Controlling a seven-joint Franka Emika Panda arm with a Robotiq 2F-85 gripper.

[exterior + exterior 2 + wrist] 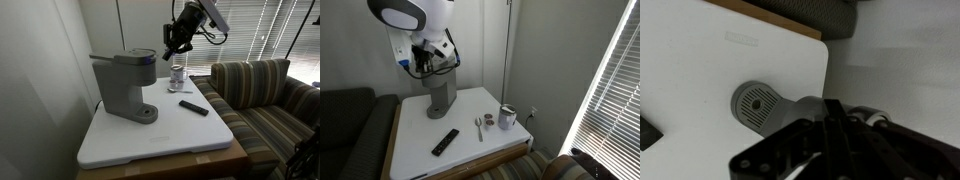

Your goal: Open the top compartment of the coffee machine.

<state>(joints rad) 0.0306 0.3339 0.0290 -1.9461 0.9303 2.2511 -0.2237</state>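
The matte grey coffee machine (122,85) stands on the white table in both exterior views, also (441,92). Its top compartment (125,60), the rounded head lid, lies down flat and closed. My black gripper (172,46) hangs just beyond the front edge of the head, a little above it, with its fingers together and holding nothing. In an exterior view the arm (428,50) hides most of the head. In the wrist view the shut fingers (833,108) sit over the grey foot of the machine, with the round drip base (757,104) beside them.
A black remote (193,107), a spoon (478,127) and a small metal mug (177,74) lie on the white table top (160,140). A striped sofa (262,92) stands beside the table. A wall is close behind the machine.
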